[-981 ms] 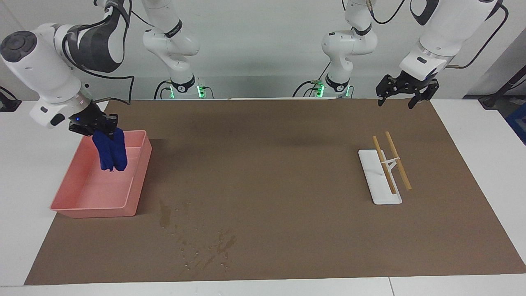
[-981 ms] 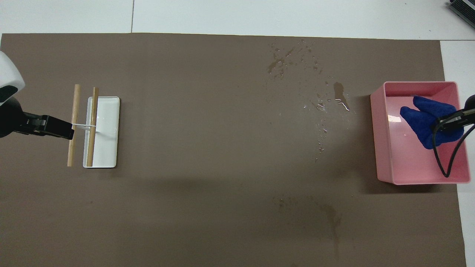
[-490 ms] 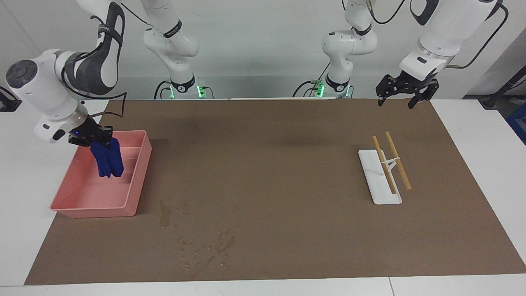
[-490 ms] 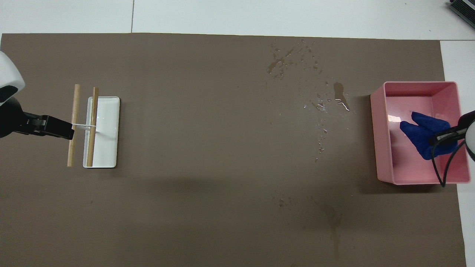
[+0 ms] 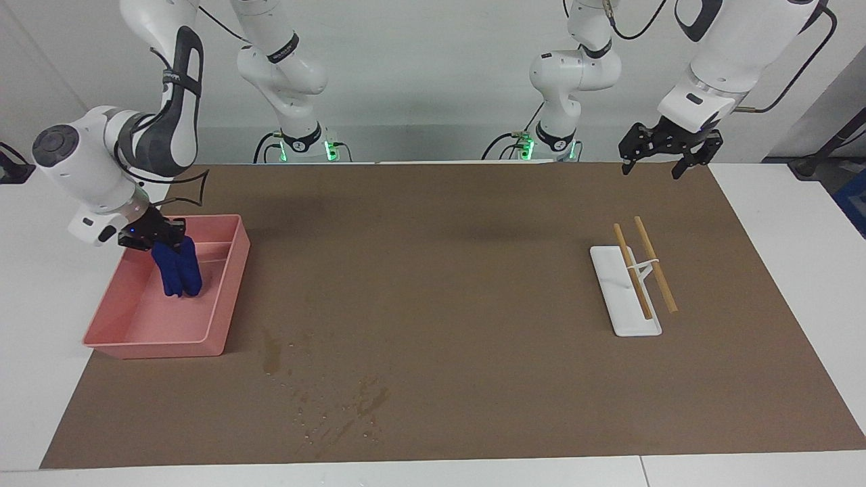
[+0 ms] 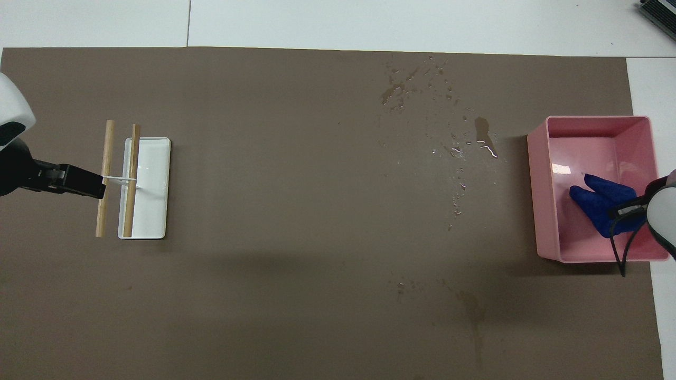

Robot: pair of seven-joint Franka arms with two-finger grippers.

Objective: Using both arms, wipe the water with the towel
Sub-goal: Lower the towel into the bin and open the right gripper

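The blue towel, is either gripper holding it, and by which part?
Yes. The right gripper pinches the towel by its top end, over the pink tray. The left gripper holds nothing.

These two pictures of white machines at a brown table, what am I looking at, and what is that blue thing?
They are two robot arms, each ending in a black grasping tool. One picture is taken from across the table facing them, the other from high above their own end. The right tool is pinching a blue towel that hangs into a pink tray. The left tool waits open in the air over the brown mat. On the mat lie spilled water and a white stand carrying two wooden sticks. The towel is meant for wiping that water.
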